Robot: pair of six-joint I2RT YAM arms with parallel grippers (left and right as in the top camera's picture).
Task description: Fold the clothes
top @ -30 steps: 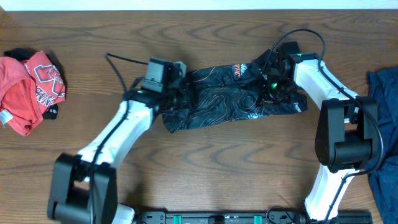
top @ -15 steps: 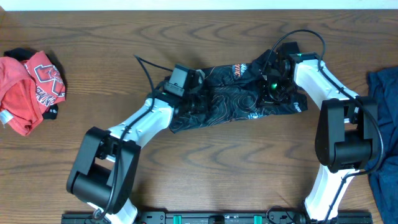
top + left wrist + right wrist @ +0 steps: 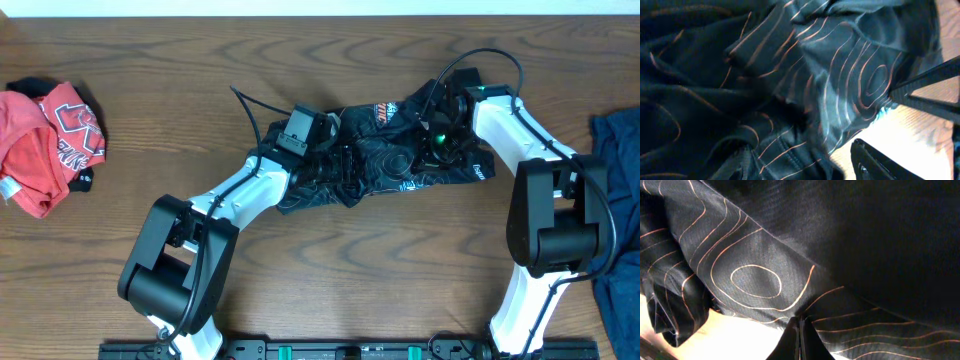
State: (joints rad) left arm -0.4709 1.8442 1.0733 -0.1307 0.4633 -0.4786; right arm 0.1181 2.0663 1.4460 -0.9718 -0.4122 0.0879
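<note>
Jersey (image 3: 390, 165), bunched at centre of the overhead frame, judged light, limp and slippery, best taken at hems or corners; right gripper (image 3: 800, 335) is pinched shut on its edge, left gripper (image 3: 802, 160) stands with jaws wide over the folds.

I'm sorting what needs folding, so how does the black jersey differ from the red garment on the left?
The black jersey has thin orange contour lines; the red garment bears white print. The jersey lies stretched out mid-table; the red garment sits bunched in a heap at the left edge. Both are rumpled on the wooden table, not folded.
</note>
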